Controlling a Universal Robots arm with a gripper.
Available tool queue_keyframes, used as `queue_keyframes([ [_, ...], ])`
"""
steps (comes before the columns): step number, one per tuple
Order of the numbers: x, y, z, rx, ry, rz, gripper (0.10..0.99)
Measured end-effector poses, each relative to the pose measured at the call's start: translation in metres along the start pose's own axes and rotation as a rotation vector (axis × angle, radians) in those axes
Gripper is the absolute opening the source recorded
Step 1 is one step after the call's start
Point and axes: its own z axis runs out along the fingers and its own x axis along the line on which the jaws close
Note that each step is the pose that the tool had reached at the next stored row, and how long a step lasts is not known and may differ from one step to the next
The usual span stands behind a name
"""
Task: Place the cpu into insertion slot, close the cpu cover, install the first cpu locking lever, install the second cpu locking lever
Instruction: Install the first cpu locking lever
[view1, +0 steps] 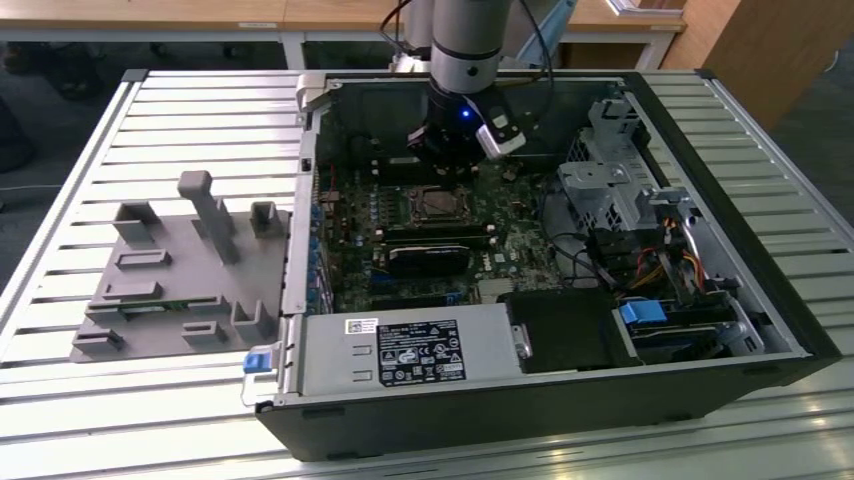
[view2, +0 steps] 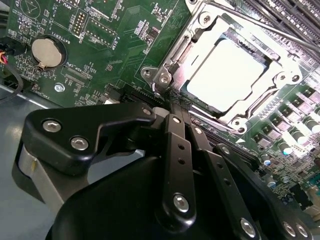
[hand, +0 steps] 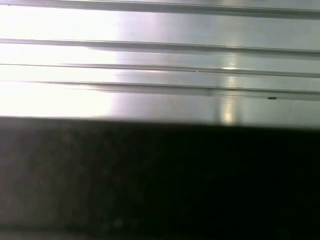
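The pale silvery square cpu sat seated in its socket, upper right of the second wrist view, under the thin metal cpu cover. The black gripper, fingers together, nosed the frame's corner; pressing the lever squarely looked key.

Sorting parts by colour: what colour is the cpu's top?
Pale silvery-grey, shown best in the second wrist view: cpu.
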Motion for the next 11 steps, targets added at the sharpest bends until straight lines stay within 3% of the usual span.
queue_keyframes([
  [2, -0.0001, 0.0004, -0.001, -0.001, -0.0007, 0.0, 0.106],
  [9, -0.0001, 0.001, -0.0179, 0.0, -0.0001, 0.0, 0.106],
  [11, -0.0001, 0.001, -0.0188, 0.0, -0.0002, 0.0, 0.106],
])
